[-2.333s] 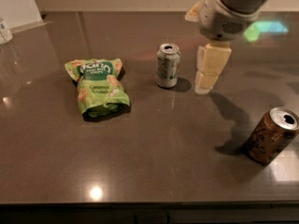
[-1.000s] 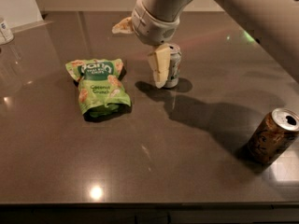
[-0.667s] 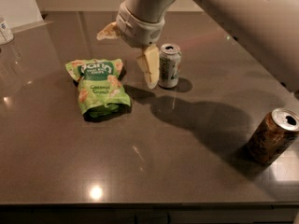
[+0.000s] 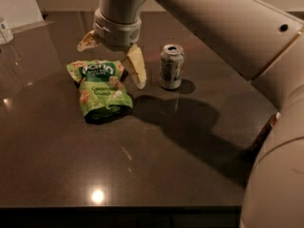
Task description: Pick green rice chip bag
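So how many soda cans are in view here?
2: the silver-green can stands right of the green rice chip bag, beside the open gripper hovering over the bag's top. The arm mostly hides another at far right.

One chip bag (image 4: 99, 91) under one tool (image 4: 111, 65); one silver can (image 4: 171, 66).

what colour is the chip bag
Chip bag: light green, dark green band; camera view. Gripper open above it.
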Robot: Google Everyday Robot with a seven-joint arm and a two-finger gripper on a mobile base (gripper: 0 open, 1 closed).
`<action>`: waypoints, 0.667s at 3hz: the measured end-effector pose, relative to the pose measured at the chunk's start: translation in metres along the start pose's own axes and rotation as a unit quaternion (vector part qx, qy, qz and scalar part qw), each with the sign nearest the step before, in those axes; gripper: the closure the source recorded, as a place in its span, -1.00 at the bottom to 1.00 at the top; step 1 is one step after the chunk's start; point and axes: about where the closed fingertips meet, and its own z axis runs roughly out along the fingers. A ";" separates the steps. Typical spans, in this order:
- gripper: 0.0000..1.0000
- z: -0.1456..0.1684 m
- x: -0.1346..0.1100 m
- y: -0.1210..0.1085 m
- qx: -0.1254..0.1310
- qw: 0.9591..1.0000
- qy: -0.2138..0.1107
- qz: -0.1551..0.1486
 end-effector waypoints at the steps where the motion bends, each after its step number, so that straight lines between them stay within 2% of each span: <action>1: -1.00 0.008 -0.004 -0.009 -0.013 1.000 -0.001 -0.022; 2: -1.00 0.008 -0.004 -0.009 -0.012 1.000 -0.001 -0.022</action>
